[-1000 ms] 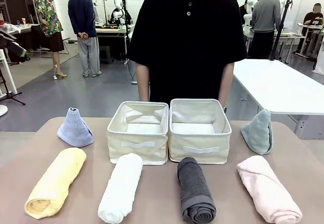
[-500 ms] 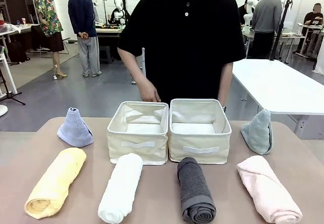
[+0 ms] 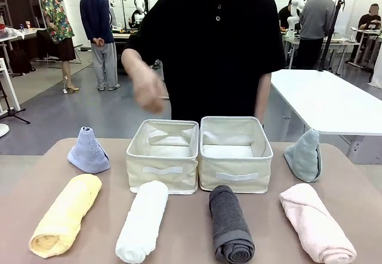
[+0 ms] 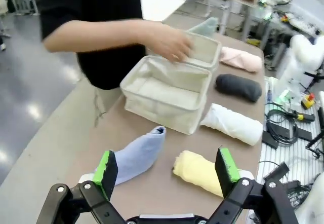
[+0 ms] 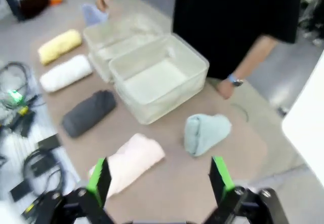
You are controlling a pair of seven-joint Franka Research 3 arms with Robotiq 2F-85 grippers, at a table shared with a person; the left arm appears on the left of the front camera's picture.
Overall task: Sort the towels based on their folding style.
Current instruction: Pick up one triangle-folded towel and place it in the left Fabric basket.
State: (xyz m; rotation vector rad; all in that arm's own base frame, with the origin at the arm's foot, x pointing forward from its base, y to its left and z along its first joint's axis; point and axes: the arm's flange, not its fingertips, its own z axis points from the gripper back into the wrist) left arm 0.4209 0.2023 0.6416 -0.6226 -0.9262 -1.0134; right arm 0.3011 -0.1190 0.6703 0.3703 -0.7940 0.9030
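Motion first: the person's hand, which was low behind the left bin half a second ago, is now up at waist height and blurred, above that bin's far-left corner. 1 second ago you saw no hand forward at all. Nothing else has shifted: every towel and both bins lie where they lay.

Your count is 6 towels, 2 bins and 1 table. 4 towels are rolls, lined up along the near side. From your left they are the yellow roll, white roll, grey roll and pink roll. The white roll's far end meets the left bin's front wall, and the grey roll's far end meets the front of the right bin. 2 towels are cones: the blue cone sits just left of the left bin, and the green cone sits near the right bin's right side. The 2 bins stand side by side at mid-table, walls touching.

Your left claw hangs above the table's left end, jaws spread wide and gripping nothing, with the blue cone and yellow roll below it. Your right claw is just as wide and touches nothing, hanging over the pink roll and green cone at the right end.
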